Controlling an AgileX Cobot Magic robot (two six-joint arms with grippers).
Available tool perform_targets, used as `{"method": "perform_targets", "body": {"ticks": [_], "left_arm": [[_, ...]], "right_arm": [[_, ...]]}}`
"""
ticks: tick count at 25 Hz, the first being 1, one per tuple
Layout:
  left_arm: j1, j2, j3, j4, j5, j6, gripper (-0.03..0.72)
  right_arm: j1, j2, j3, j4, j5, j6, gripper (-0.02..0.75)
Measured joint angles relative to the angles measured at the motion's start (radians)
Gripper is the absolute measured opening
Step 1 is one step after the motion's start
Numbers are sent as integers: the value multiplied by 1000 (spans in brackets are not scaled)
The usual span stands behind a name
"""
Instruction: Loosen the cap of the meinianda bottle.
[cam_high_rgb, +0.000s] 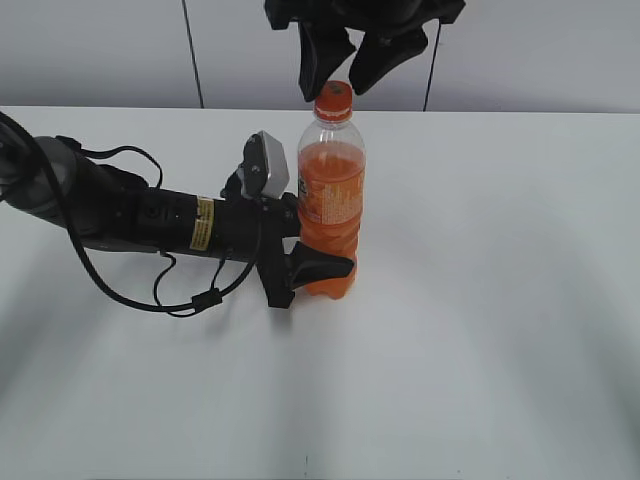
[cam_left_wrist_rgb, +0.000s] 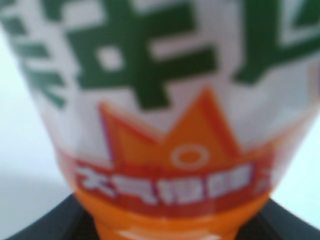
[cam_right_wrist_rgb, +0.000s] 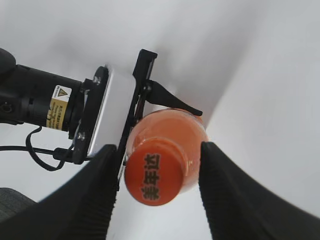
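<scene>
The right gripper hangs open over the cap, one finger on each side, not touching. The left gripper squeezes the low part of the bottle, which stands upright on the white table.

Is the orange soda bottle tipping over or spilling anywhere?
No, nothing looks wrong. The meinianda bottle stands upright on the white table, with the left gripper holding its lower body. The cap is on, the right gripper is open around it, and no drink has spilled.
</scene>
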Motion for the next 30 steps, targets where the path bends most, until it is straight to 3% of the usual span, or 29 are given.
{"method": "perform_targets", "body": {"ticks": [30], "left_arm": [[0,0,0,0,1,0,401]], "right_arm": [[0,-26,48,-1,0,0,396]]}}
